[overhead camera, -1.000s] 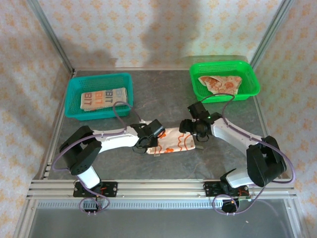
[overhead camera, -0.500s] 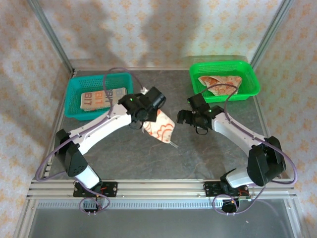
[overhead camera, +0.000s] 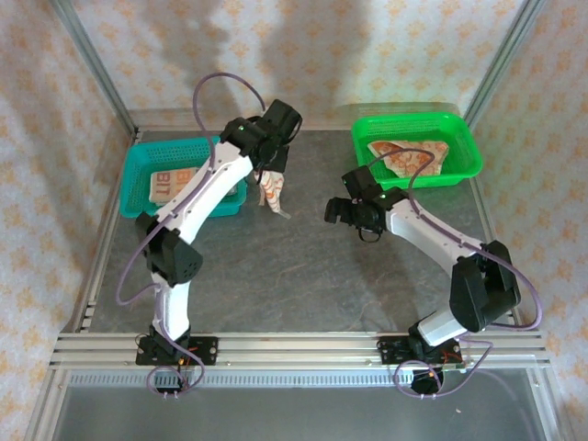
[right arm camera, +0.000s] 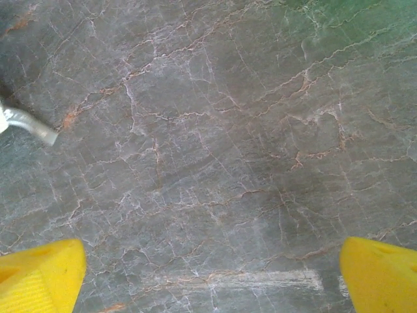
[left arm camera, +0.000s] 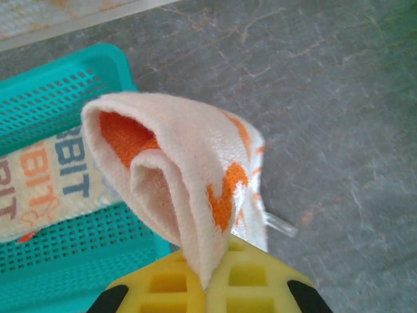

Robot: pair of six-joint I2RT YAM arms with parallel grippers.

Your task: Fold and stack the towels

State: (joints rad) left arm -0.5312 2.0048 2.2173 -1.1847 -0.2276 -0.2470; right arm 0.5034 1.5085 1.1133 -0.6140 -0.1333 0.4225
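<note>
From above we list one towel (overhead camera: pixel 273 190) hanging from the left gripper (overhead camera: pixel 269 171), clamped on it beside the teal basket (overhead camera: pixel 184 142), right gripper (overhead camera: pixel 342 211) spread over the table (overhead camera: pixel 303 276); left wrist, towel (left arm camera: pixel 176 176) pinched by the basket (left arm camera: pixel 78 85); right wrist, fingers (right arm camera: pixel 39 277) wide apart.

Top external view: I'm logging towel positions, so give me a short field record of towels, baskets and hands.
left hand: shut on held towel, which hangs beside the teal basket
right hand: open, empty, over the table
teal basket: folded towel inside
green basket: crumpled towel inside
</note>
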